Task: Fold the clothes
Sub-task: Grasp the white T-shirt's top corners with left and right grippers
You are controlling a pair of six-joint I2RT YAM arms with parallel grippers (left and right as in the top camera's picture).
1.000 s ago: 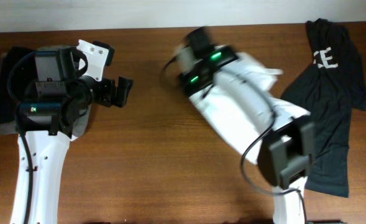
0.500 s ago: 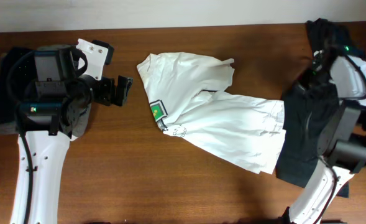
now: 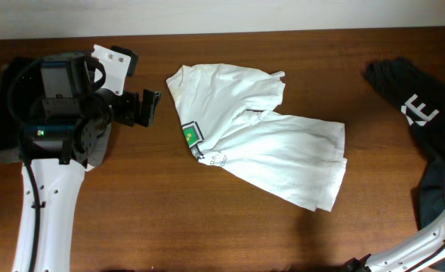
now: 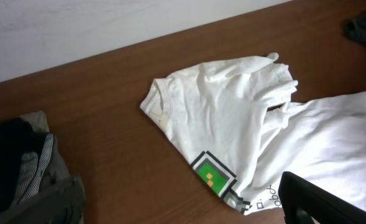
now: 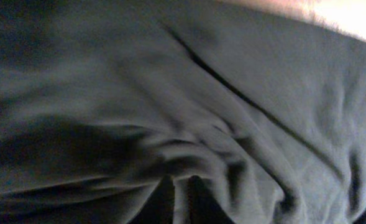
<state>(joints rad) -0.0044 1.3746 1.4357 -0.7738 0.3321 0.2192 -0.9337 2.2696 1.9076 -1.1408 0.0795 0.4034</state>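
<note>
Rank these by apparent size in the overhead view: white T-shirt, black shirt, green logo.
1. White T-shirt, spread mid-table.
2. Black shirt, though the frame edge cuts it off, so its full size is unsure.
3. Green logo, by far the smallest.

Overhead view: even, diffuse light from above. The worktop (image 3: 169, 219) carries a faint sheen without hard glare. The white shirt (image 3: 260, 143) is bright yet keeps its fold detail, with a narrow soft shadow along its lower edge. The black shirt (image 3: 426, 128) reads dark, its lettering sharp. Left wrist view: crisp, with a bright wall (image 4: 77, 31) at top. Right wrist view: dim and blurred, with dark cloth (image 5: 170, 112) filling the frame and a pale overexposed patch at top right.
</note>
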